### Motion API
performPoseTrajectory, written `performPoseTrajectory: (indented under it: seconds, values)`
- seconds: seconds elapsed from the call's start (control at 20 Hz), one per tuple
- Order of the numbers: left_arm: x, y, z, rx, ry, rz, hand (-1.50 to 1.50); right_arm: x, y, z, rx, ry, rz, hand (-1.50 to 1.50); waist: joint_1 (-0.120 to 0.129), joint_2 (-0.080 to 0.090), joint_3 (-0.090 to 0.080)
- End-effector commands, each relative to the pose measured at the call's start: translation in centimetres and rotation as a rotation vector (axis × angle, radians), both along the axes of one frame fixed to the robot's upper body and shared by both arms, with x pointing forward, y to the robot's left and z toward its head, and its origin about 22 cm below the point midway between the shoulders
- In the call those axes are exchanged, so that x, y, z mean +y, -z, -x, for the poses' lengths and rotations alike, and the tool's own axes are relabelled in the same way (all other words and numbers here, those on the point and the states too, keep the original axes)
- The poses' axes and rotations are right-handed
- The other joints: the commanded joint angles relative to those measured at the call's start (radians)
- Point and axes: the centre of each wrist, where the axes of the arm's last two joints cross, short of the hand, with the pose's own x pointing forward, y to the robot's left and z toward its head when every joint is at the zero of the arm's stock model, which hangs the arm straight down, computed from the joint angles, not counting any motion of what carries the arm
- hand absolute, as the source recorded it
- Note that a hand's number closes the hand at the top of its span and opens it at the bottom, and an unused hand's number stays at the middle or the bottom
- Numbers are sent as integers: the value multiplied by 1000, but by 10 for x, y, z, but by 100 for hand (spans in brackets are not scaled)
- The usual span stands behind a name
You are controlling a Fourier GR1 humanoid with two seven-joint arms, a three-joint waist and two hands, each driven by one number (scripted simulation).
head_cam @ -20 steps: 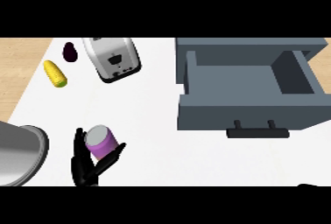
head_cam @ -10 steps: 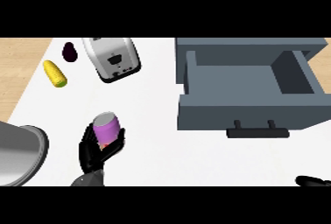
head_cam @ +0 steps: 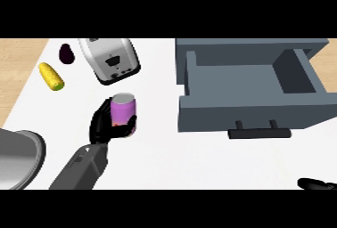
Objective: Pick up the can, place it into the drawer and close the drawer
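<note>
Left hand (head_cam: pixel 103 127), black at the end of a grey forearm (head_cam: pixel 82 167), curled round the purple cylindrical can with a grey top (head_cam: pixel 124 114); fingers (head_cam: pixel 100 119) wrapped along the can's left side, thumb pressed against its lower right. Can tilted slightly, held over the white surface (head_cam: pixel 197 160), well left of the open grey drawer (head_cam: pixel 253 111). Drawer pulled out toward the view's lower edge, dark bar handle (head_cam: pixel 259 132) on its front panel, inner compartment bare and grey. Silver toaster with black slots and panel (head_cam: pixel 110 60) lying near the top left, just beyond the can. Yellow corn cob (head_cam: pixel 51 76) and dark purple eggplant (head_cam: pixel 66 53) to the toaster's left, close together near the surface's edge. Rounded grey metal pot or bowl (head_cam: pixel 20 156) partly seen at the lower left. Right hand (head_cam: pixel 318 183) only a dark tip at the lower right corner; cannot tell whether its fingers are spread or curled.
</note>
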Motion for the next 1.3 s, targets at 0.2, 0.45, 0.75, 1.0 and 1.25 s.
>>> performPoseTrajectory:
  seconds: [0.2,0.45,0.75,1.0,1.25]
  values:
    - [-25,-44,-45,-55,152,19,150,3,-13,5,-1,30,9,-150,17,-6,1]
    - [-40,-89,-65,-97,185,-47,150,-2,-11,11,3,46,11,-150,24,-10,2]
    - [-82,-150,-81,-115,259,-64,150,-4,-16,2,-11,32,24,-150,26,-10,2]
    - [-132,-214,-93,-128,283,-28,150,7,-10,2,-21,46,7,-150,19,-8,2]
    - [-149,-257,-95,-151,285,-65,150,-11,-16,-1,0,58,36,-150,16,-7,2]
